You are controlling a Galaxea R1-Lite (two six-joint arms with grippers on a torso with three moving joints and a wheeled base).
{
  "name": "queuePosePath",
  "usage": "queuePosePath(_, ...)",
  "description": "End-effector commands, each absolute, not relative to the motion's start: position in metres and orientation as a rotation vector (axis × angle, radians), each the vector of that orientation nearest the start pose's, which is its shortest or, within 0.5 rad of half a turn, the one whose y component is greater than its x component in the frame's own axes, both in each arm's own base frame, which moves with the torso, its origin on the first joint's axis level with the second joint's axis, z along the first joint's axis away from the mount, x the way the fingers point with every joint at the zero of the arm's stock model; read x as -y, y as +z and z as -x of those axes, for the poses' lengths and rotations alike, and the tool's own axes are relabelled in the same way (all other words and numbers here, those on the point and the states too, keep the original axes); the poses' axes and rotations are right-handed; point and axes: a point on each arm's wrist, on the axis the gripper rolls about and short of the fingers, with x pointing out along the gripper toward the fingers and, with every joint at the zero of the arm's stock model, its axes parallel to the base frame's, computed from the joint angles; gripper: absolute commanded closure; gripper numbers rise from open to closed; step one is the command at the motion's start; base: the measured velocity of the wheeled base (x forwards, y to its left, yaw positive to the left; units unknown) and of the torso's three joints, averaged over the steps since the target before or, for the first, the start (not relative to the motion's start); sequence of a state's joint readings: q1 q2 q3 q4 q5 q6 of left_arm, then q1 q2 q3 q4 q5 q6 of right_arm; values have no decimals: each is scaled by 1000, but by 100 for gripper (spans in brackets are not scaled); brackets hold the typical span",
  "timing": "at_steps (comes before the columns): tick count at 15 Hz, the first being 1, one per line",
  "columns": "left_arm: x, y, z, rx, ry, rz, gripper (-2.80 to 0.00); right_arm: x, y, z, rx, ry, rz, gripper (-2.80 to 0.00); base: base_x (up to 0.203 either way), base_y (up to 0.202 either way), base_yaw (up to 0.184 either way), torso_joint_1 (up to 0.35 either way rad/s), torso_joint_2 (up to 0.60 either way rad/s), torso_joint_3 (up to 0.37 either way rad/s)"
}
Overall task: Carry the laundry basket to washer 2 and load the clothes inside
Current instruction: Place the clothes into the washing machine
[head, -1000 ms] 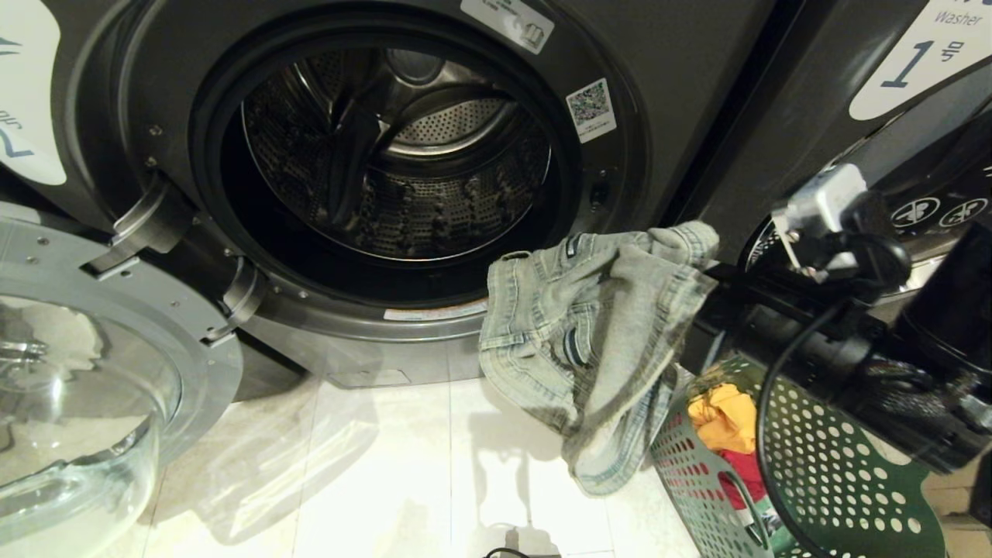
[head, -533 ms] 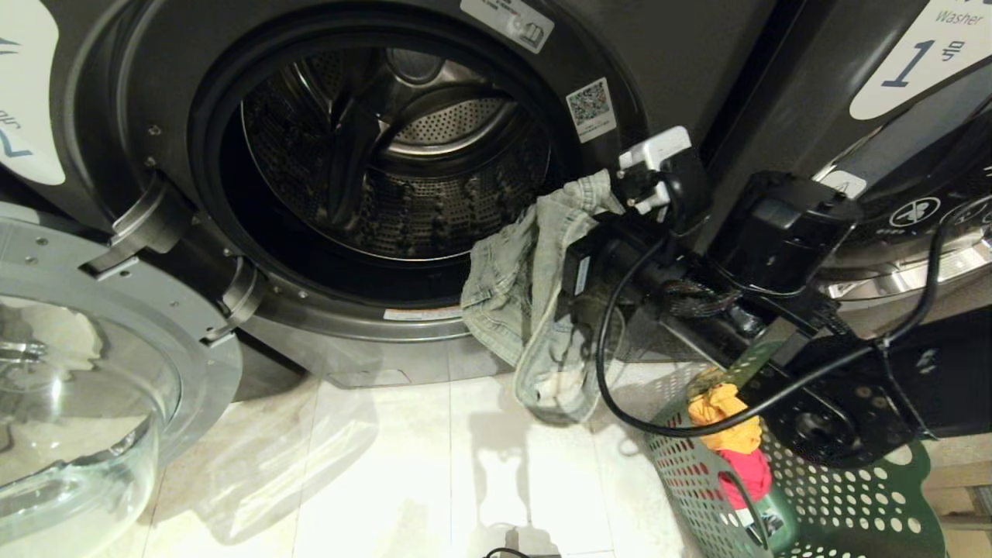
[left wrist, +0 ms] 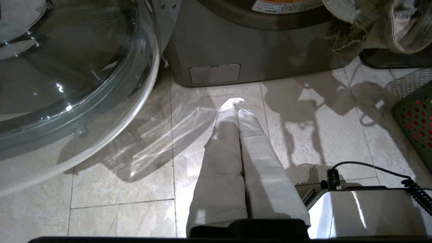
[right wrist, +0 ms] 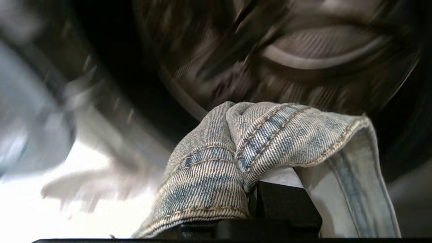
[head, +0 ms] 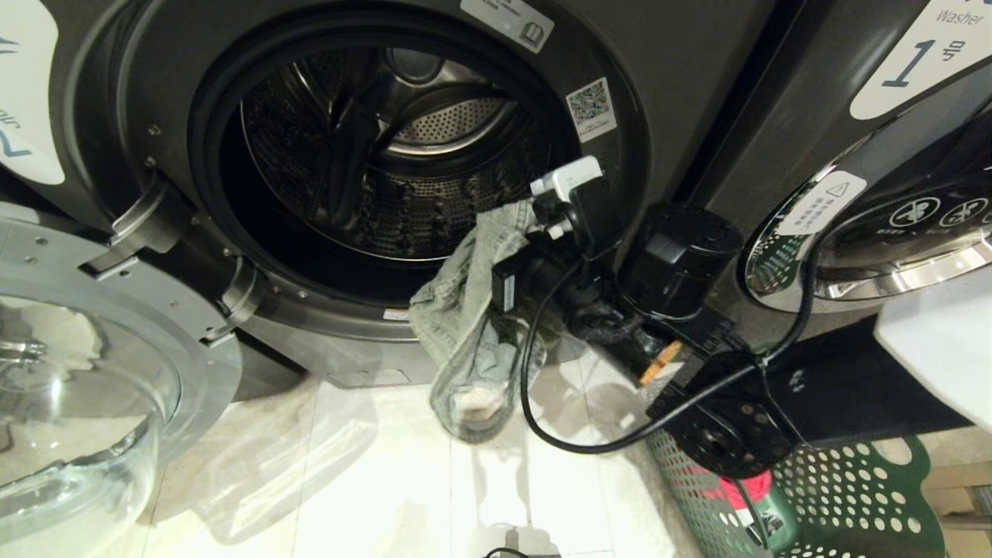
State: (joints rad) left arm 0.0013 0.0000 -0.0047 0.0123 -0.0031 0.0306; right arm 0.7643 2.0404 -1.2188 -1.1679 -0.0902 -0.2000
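The right tool (head: 508, 256) is clamped on a fold of the grey denim jeans (head: 465, 333), its jaws nearly together with the cloth pinched between them; in the right wrist view the denim (right wrist: 243, 152) bunches over the fingers and hides them. The tool sits at the lower right of the open mouth of washer 2 (head: 372, 163), just in front of the rubber door seal, and points toward the drum. Behind it the wrist angles up and leftward from the robot's right side, the forearm running low across the front of the neighbouring washer labelled 1 (head: 914, 70), with a black cable (head: 535, 403) looping down beneath it. The jeans hang from the tool in a long fold, draped over the washer's lower rim and down toward the tiled floor (head: 372, 480), not yet inside the drum.

The laundry basket (head: 852, 496) stands on the floor under the right arm, right of washer 2, with a red cloth (head: 736, 490) showing inside. The washer's glass door (head: 70, 403) is swung open at the left.

The left tool (left wrist: 238, 108) is parked, pressed together and pointing down at the floor.
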Motion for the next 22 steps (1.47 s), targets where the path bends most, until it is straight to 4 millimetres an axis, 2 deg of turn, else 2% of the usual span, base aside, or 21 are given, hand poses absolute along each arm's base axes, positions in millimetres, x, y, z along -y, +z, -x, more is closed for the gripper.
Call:
queuePosePath(1, 0, 76, 23, -9, -2, -31, 0, -303, 223, -317, 455, 582, 2, 0, 0, 0, 0, 0, 0, 0)
queuePosePath(8, 0, 76, 23, -9, -2, -31, 0, -335, 229, -354, 603, 468, -108, 0, 0, 0, 0, 0, 0, 0)
queuePosePath(11, 0, 76, 23, -9, -1, -31, 0, -341, 237, -359, 659, 436, -150, 0, 0, 0, 0, 0, 0, 0)
queuePosePath(15, 0, 76, 23, -9, -2, -31, 0, -343, 232, -361, 621, 421, -147, 0, 0, 0, 0, 0, 0, 0)
queuePosePath(17, 0, 76, 23, -9, -2, -31, 0, -334, 234, -353, 532, 432, -134, 0, 0, 0, 0, 0, 0, 0)
queuePosePath(19, 0, 75, 23, -10, -2, -31, 0, -318, 244, -337, 422, 455, -126, 0, 0, 0, 0, 0, 0, 0)
queuePosePath(22, 0, 76, 23, -9, -2, -31, 0, -279, 274, -296, 206, 501, -137, 0, 0, 0, 0, 0, 0, 0)
